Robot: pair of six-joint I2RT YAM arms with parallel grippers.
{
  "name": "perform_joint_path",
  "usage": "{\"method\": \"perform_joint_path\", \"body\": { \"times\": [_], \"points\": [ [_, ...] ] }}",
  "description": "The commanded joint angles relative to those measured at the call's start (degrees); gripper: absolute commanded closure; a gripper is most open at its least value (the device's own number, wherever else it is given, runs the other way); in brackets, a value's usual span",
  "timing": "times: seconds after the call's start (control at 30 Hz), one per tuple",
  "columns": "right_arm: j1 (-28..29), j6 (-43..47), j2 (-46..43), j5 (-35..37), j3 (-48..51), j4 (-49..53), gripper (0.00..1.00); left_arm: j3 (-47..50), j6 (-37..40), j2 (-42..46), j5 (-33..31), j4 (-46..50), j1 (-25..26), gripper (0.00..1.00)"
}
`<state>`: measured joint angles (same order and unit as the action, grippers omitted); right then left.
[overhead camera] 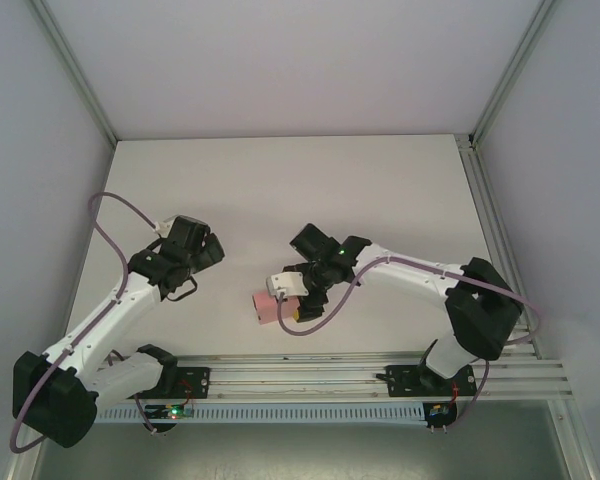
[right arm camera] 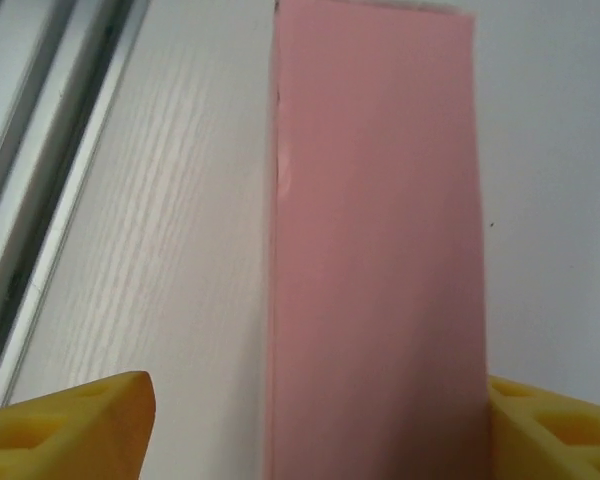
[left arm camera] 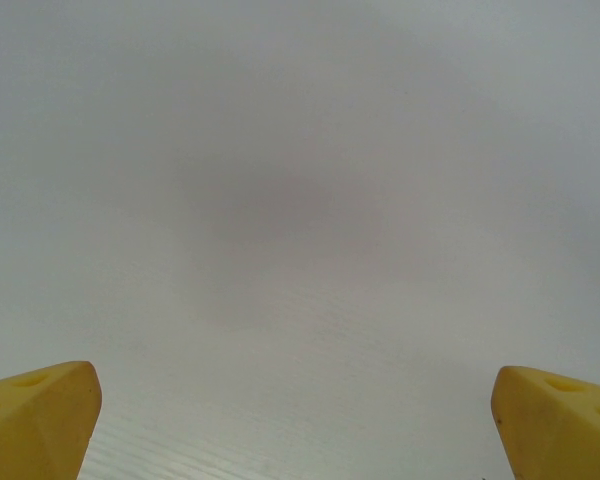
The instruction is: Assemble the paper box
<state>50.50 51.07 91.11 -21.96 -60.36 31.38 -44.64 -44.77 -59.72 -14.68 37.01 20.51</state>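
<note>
Yellow fingers (right arm camera: 70,425) of your right gripper (right arm camera: 320,430) stand apart around the paper box (right arm camera: 375,230). The 3 o'clock finger is at its wall and the 9 o'clock finger is clear of it (no clamp). From above, the pink box lies on the table (overhead camera: 280,190) at 6 o'clock, near the rail (overhead camera: 310,372). Your left gripper (overhead camera: 212,250), at 10 o'clock from it, gapes wide over bare table.
</note>
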Motion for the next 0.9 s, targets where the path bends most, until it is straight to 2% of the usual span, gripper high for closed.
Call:
{"method": "perform_joint_path", "body": {
  "times": [0.0,0.03,0.2,0.3,0.37,0.43,0.6,0.77,0.87],
  "points": [
    [0.46,-0.84,1.66,7.66,-2.91,1.73,0.45,0.3,0.42,0.62,-1.58,2.01,-0.98,0.0],
    [0.88,-1.14,1.72,10.04,-3.25,1.47,0.51,0.24,0.4,0.58,-1.47,2.07,-1.01,0.0],
    [1.71,-3.22,-0.96,25.88,-1.11,-8.41,0.52,-0.06,0.74,0.8,-0.86,2.01,-1.09,0.0],
    [1.55,0.75,-2.91,41.57,5.02,-25.5,0.5,-0.08,0.96,0.96,-0.62,1.97,-1.09,0.0],
    [0.8,5.59,-3.17,48.05,8.97,-37.88,0.5,0.01,1.18,1.14,-0.7,1.92,-1.17,0.0],
    [-0.45,8.64,-2.41,49.46,11.26,-46.44,0.51,0.23,1.11,1.22,-0.5,1.85,-1.26,0.0],
    [-2.62,11.15,3.74,50.87,12.78,-55.02,0.47,0.69,0.97,1.37,0.03,0.38,-1.29,0.0],
    [-2.09,11.51,5.55,49.4,13.92,-53.64,0.46,0.54,1.41,1.36,1.13,-1.68,-1.33,0.0],
    [-1.93,8.53,3.89,45.59,14.49,-46.9,0.41,0.08,2.12,1.23,0.76,-1.6,-1.46,0.0]
  ]
}}
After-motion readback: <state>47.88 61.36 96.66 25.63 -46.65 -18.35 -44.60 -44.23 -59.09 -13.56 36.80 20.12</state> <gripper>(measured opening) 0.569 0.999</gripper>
